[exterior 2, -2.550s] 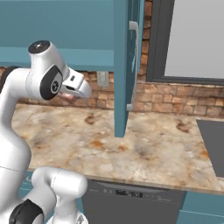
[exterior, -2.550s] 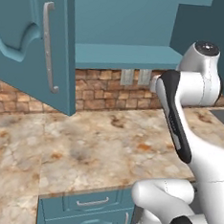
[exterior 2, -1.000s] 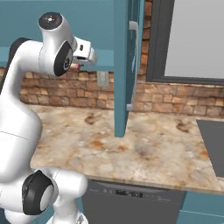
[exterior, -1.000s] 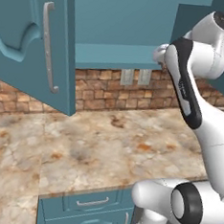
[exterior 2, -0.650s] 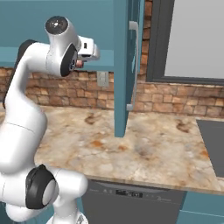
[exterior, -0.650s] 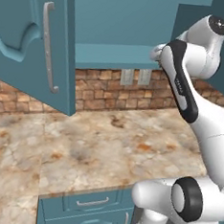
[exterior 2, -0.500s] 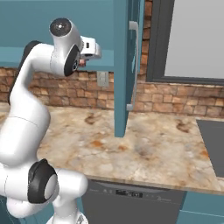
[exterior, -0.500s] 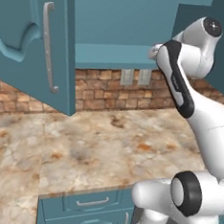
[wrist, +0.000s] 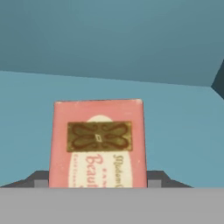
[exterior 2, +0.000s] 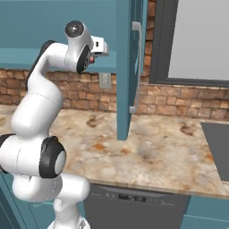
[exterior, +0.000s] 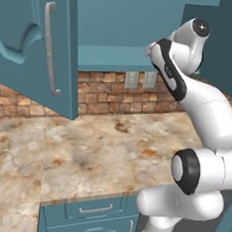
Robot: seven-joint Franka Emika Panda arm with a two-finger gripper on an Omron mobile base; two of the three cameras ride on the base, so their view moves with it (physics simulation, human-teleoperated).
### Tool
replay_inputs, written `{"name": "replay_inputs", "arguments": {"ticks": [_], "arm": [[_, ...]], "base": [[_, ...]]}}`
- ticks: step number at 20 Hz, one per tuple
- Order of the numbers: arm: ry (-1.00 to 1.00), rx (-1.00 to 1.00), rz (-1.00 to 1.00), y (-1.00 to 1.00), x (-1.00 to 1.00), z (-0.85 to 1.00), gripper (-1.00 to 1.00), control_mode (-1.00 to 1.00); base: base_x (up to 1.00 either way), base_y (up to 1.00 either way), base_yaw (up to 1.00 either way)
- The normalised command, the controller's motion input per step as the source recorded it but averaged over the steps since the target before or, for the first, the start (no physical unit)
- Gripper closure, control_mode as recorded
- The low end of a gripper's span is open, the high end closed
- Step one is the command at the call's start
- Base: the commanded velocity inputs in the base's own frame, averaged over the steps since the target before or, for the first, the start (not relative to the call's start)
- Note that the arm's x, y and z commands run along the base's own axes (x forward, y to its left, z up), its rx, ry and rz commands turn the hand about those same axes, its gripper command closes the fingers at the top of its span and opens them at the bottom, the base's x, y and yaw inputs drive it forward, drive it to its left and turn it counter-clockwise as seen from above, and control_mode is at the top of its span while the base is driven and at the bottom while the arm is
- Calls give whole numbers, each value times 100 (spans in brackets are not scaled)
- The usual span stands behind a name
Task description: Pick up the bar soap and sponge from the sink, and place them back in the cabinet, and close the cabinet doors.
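With its hand up at the tall teal-blue cabinet, the gripper has the pinkish-brown rectangular bar soap clamped between its jaws, the block standing out in front of the fingertips over the teal shelf.

The arm is glossy white, built of rounded, bulging segments. Dark grey rings and round caps mark its joints, and a dark band runs along one upper link.
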Motion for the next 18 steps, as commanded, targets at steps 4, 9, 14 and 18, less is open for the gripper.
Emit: {"name": "replay_inputs", "arguments": {"ticks": [4, 9, 14, 18], "arm": [[0, 0, 0, 0, 65, -1, 100, -100], [0, 0, 0, 0, 52, -12, 100, -100], [0, 0, 0, 0, 40, -18, 100, -100], [0, 0, 0, 0, 34, -13, 100, -100]], "base": [[0, 0, 0], [0, 0, 0], [0, 0, 0], [0, 0, 0]]}}
